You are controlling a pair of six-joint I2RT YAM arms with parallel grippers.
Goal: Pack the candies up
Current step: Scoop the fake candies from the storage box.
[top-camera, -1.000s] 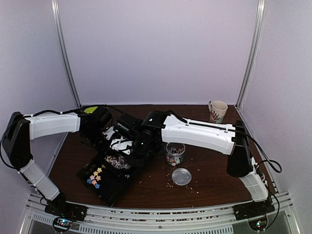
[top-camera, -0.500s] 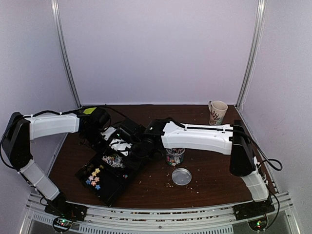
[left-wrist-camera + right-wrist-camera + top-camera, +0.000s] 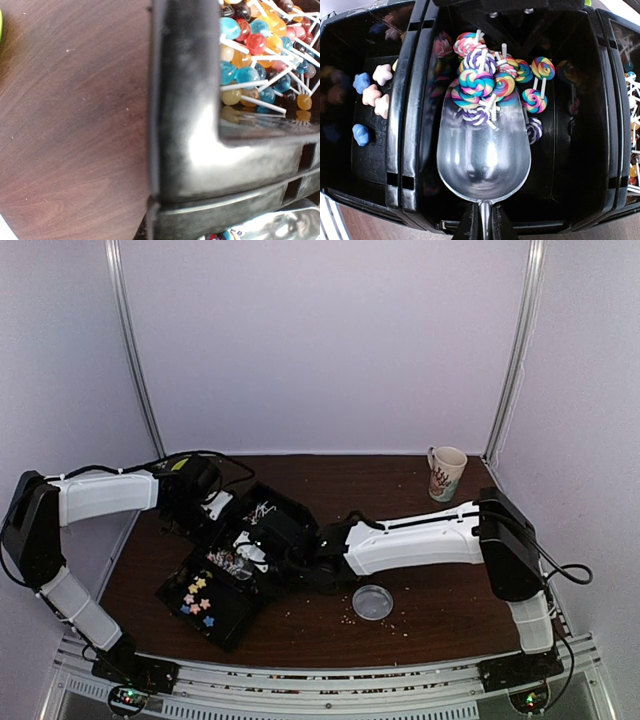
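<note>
right end effector (image 3: 482, 226) clamped on scoop (image 3: 484, 155); candies (image 3: 476, 84) just ahead, over the tray (image 3: 410, 150); left end effector (image 3: 225, 512) closed; packing seems midway.

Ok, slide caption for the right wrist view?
The right gripper holds a metal scoop, swirl lollipops piled on its tip, in the middle compartment of the black tray.

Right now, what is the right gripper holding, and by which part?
The right gripper holds a metal scoop by its thin handle; the bowl rests among swirl lollipops in the black tray.
</note>
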